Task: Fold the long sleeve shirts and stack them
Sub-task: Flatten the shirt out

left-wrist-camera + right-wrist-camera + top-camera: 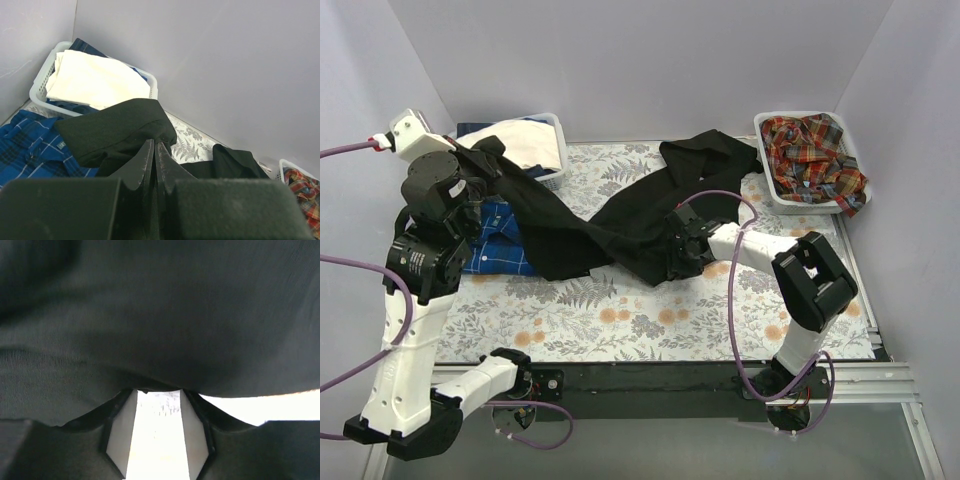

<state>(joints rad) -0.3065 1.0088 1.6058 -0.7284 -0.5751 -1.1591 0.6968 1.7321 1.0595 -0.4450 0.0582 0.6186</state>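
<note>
Cloth of the black shirt (620, 225) stretches lengthwise across the floral mat (620, 320), one end raised at the mat's far-left, the other reaching its far-right. The left basket (558, 121) at the mat's far-left corner holds cream cloth (525, 140). The right basket (766, 165) at the far-right corner holds red-orange plaid shirts (815, 155). The left gripper (154, 147) is pinched tight on the black shirt. The right gripper (676, 265) presses into it mid-mat, its fingertips open at the cloth's edge.

Black shirt (620, 225): unfolded and rumpled, stretched in a diagonal band from far right-centre toward the left, its left end raised off the surface. Blue-and-white checked shirt (500, 248): lying flat at left, partly under the black one. Red-orange plaid shirts (812, 150): crumpled heap in the far-right basket (763, 150), one edge spilling over its rim.
</note>
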